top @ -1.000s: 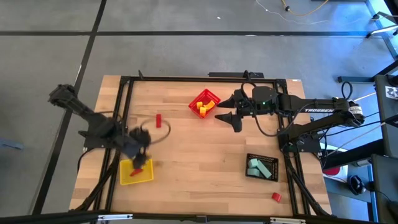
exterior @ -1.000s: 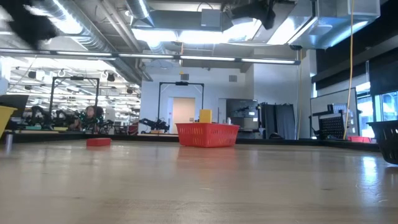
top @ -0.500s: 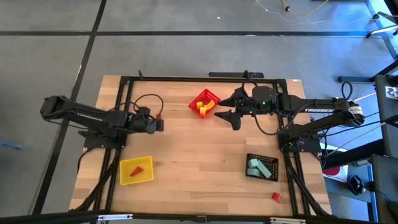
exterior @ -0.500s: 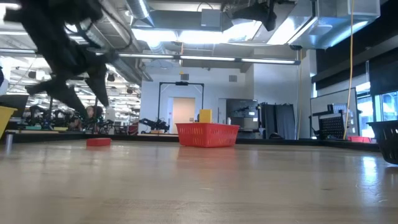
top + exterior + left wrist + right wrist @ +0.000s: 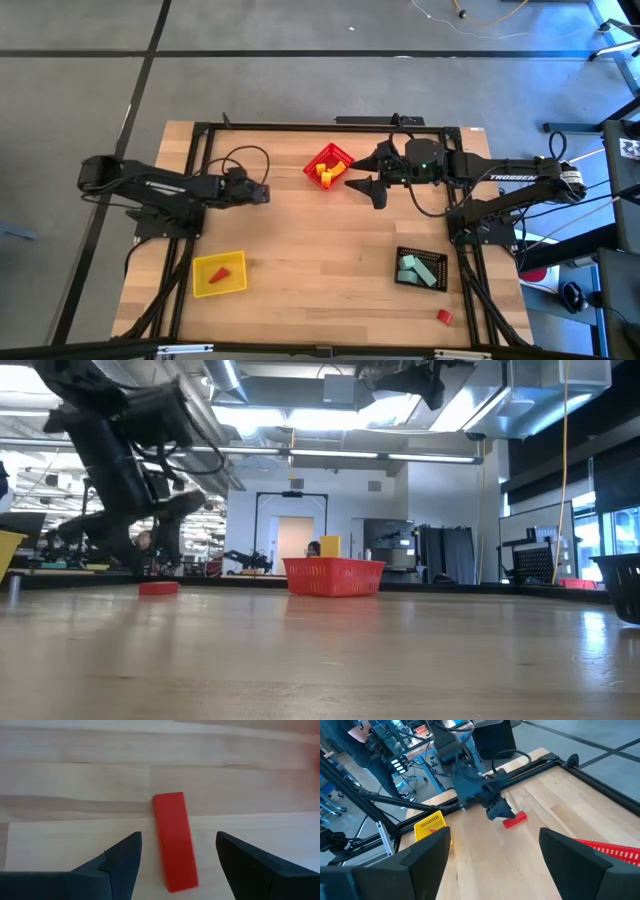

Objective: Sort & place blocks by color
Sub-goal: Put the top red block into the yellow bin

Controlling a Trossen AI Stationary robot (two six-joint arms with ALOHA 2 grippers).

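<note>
The left end effector (image 5: 177, 855), fingers spread, hangs over a red block (image 5: 174, 840) lying flat on the desk (image 5: 75, 780). The block looks small, rigid, light and smooth; its two long sides offer the best pinch.

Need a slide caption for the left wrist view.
Left tool open above a red block lying flat on the wooden table.

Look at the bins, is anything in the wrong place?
Yes. The red bin holds yellow blocks, and the yellow bin holds a red block, so the colors are swapped. Another red block lies alone near the table's corner, outside the black bin, which holds mint blocks.
</note>
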